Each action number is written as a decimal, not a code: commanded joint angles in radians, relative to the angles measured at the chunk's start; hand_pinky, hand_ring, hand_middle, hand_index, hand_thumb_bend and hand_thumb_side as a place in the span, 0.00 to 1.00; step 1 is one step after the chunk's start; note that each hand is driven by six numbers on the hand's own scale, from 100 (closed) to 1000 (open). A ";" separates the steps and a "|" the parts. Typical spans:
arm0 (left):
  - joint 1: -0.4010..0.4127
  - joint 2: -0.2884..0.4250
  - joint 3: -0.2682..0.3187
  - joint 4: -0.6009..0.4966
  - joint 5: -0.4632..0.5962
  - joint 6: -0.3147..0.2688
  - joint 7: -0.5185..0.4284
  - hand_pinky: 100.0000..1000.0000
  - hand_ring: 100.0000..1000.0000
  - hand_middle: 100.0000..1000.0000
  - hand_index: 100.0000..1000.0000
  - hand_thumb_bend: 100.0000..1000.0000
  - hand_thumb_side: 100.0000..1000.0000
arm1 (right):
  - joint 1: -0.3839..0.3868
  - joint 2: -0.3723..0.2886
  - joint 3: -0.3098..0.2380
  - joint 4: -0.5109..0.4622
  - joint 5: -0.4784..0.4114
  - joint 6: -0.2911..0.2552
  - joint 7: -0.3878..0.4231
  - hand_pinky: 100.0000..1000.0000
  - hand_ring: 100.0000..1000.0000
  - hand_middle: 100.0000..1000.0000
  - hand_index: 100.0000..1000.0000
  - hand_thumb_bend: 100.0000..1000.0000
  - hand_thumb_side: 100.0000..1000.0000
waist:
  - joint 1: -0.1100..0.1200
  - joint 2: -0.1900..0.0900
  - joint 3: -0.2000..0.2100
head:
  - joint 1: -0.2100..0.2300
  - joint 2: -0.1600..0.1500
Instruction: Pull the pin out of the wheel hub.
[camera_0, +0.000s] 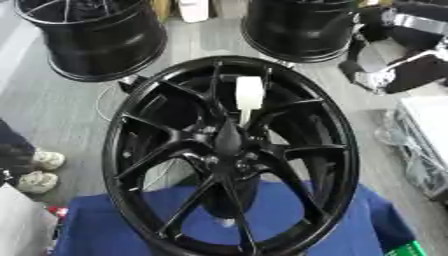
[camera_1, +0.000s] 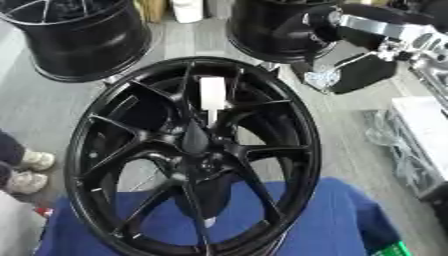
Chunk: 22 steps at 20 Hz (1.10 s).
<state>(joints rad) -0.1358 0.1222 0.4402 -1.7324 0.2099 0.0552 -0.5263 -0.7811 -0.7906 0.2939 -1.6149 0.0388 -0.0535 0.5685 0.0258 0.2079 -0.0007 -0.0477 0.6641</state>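
White pin (camera_1: 212, 95) stands in the black wheel hub (camera_1: 194, 160); the right hand (camera_1: 350, 70), well apart, fingers open, should grip its top and draw straight out

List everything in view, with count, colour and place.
wheel hub: one, black, centre foreground, standing over the blue cloth.
pin: one, white, in the hub's upper middle among the spokes.
blue cloth: one, under the hub at the bottom.
spare wheels: two, black, on the floor behind, upper left and upper centre.
white container: one, top edge between the spare wheels.
shoes: two, pale, left edge; a bystander's.
right arm: one, black with silver joints, upper right; its hand is open.
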 joint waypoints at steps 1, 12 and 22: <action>-0.004 0.007 -0.005 -0.017 0.005 -0.001 -0.007 0.64 0.63 0.57 0.65 0.30 0.71 | -0.034 0.024 0.002 0.047 0.048 -0.011 0.021 0.58 0.45 0.84 0.85 0.00 0.11 | 0.003 -0.020 0.001 | -0.007 -0.020; -0.003 -0.004 -0.011 -0.015 0.008 -0.003 -0.015 0.64 0.63 0.57 0.65 0.30 0.72 | -0.085 0.143 0.029 0.161 0.172 -0.037 0.035 0.58 0.45 0.83 0.85 0.00 0.19 | 0.015 -0.017 0.010 | -0.028 -0.050; -0.007 -0.012 -0.014 -0.015 0.006 0.004 -0.021 0.64 0.63 0.57 0.65 0.30 0.72 | -0.108 0.211 0.048 0.190 0.257 -0.024 0.008 0.57 0.44 0.83 0.86 0.00 0.32 | 0.015 -0.013 0.018 | -0.039 -0.075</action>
<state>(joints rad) -0.1334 0.0976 0.4278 -1.7322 0.2115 0.0594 -0.5433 -0.8647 -0.5720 0.3466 -1.4210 0.2855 -0.0799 0.5843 0.0411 0.2083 0.0150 -0.0828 0.6033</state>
